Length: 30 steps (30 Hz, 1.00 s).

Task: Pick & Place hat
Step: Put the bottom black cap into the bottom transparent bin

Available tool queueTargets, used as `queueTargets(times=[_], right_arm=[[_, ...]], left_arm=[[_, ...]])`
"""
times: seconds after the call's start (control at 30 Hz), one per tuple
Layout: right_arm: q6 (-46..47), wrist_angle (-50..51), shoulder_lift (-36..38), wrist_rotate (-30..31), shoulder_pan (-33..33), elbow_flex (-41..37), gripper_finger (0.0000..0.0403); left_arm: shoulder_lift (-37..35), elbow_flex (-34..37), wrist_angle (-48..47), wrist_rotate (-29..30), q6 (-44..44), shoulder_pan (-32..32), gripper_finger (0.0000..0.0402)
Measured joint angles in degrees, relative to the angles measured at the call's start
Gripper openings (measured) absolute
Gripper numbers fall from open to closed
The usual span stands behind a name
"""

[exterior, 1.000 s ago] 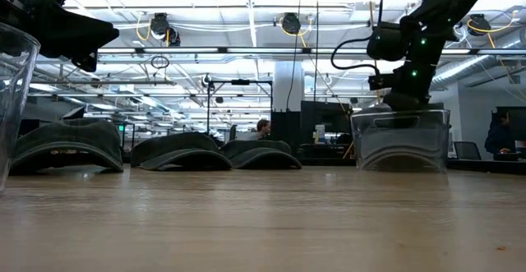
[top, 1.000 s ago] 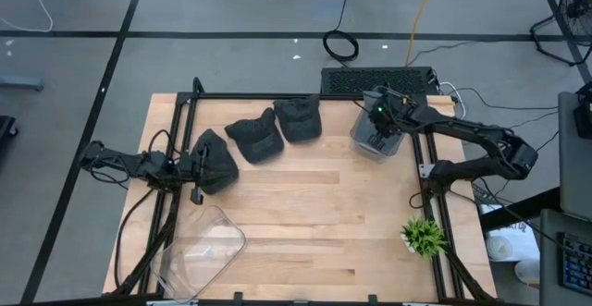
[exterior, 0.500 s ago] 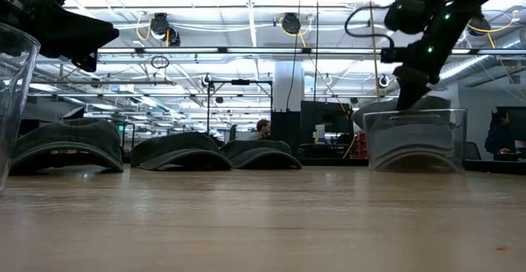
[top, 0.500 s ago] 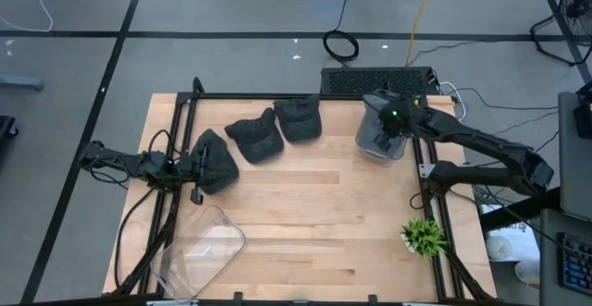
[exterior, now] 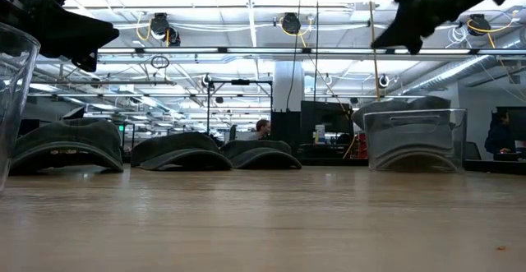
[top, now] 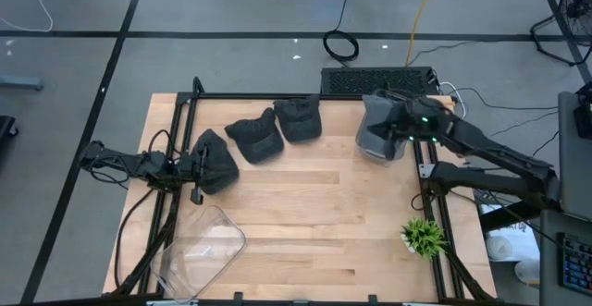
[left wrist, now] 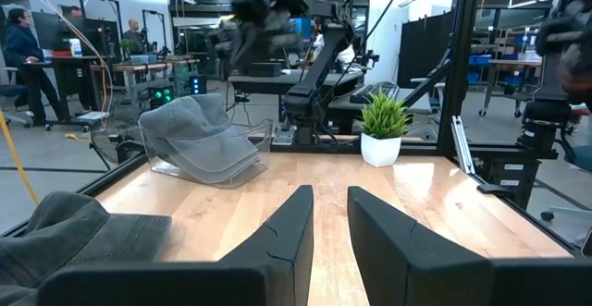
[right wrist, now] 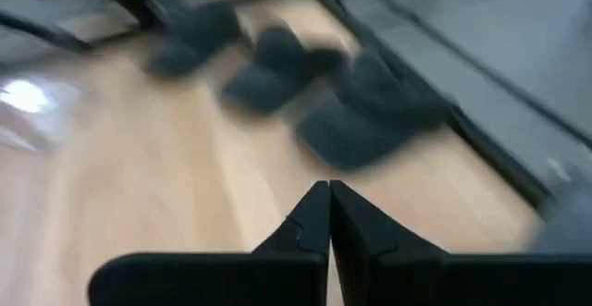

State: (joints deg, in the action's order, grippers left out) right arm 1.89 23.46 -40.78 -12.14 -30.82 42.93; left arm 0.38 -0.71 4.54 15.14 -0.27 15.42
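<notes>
**High view inspection: hat in bin, right hand raised and closed**

High view shows a grey hat (top: 376, 121) lying in a clear bin (top: 381, 149) at the far right of the wooden surface (top: 314, 214). The right hand (top: 400, 127) is at the bin's right rim; in the low view it is well above the bin (exterior: 415, 140), and the right wrist view shows its fingers (right wrist: 319, 215) pressed together with nothing between them.

The left hand (top: 196, 165) waits at the left edge, above a dark hat (top: 215, 161); its fingers (left wrist: 296, 223) are slightly parted and hold nothing.

Two more dark hats (top: 255, 137) (top: 298, 117) lie along the far edge. A second clear bin (top: 202, 250) stands upright near the front left corner. A small potted plant (top: 424, 236) stands at the right rail.

No legible brands, labels or writing found.
</notes>
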Motion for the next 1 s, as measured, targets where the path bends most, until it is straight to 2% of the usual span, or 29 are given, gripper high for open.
queueTargets(times=[0.07,0.2,0.5,0.8,1.0], right_arm=[[1.49,-3.13,3.76,0.46,1.95,-1.23,0.0000],[1.51,-7.25,11.39,5.99,5.61,-5.17,0.0000],[0.46,-17.55,24.80,12.65,10.95,-18.91,0.0000],[1.29,-30.29,26.82,13.81,15.44,-31.48,0.0000],[-0.93,-34.00,26.84,14.07,20.44,-34.21,0.0000]], left_arm=[[-0.01,0.00,-0.01,0.00,0.00,-0.01,0.0076],[-0.02,-0.02,0.00,0.00,0.00,-0.02,0.0076],[0.00,0.00,0.00,0.00,0.00,-0.02,0.0076],[-0.02,-0.01,-0.01,0.00,0.00,-0.02,0.0076],[-0.02,-0.01,0.00,0.00,0.00,-0.02,0.0076]])
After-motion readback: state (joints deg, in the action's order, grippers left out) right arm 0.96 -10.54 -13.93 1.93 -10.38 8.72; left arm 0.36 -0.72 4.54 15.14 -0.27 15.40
